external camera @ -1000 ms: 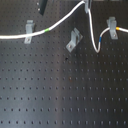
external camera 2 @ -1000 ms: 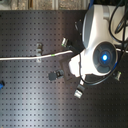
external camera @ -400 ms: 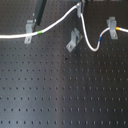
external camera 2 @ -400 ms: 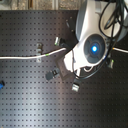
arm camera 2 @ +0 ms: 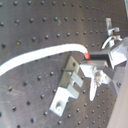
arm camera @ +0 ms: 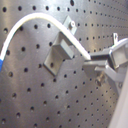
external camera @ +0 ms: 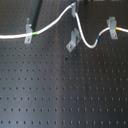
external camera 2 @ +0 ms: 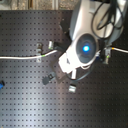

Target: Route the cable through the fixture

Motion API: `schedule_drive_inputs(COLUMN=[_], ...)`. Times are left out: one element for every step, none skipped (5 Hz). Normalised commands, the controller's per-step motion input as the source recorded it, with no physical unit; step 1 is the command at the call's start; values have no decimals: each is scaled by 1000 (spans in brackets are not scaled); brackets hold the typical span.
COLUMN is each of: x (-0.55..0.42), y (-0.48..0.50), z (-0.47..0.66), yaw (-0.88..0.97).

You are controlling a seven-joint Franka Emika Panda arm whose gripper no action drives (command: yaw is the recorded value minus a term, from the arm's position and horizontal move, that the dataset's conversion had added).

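Note:
The white cable (external camera: 54,22) runs from the first exterior view's left edge, past its green band (external camera: 34,33), up to my gripper (external camera: 74,7) at the top. It then drops beside the fixture (external camera: 73,42), dips, and rises past a blue band (external camera: 100,38) to a yellow band (external camera: 116,31). The fixture is the tilted grey clip in the middle. My gripper (arm camera: 92,62) is shut on the cable (arm camera: 35,20) just above and beside the fixture (arm camera: 57,55). The second wrist view shows the gripper (arm camera 2: 90,60), the cable (arm camera 2: 45,54) and the fixture (arm camera 2: 67,86).
An upright clip (external camera: 28,30) stands at the first exterior view's left by the green band. Another clip (external camera: 112,23) stands at its right. A black rod (external camera: 38,12) leans at the top left. In the second exterior view the arm (external camera 2: 82,47) covers the board's middle.
My gripper has moved toward the first exterior view's left with the cable in it. The cable's hanging loop has shifted with it, closer to the tilted fixture.

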Motion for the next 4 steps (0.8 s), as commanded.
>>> schedule_drive_inputs(x=[4, 2, 1, 3], y=[5, 2, 1, 3], z=[214, 283, 71, 184], yaw=[0, 0, 20, 0])
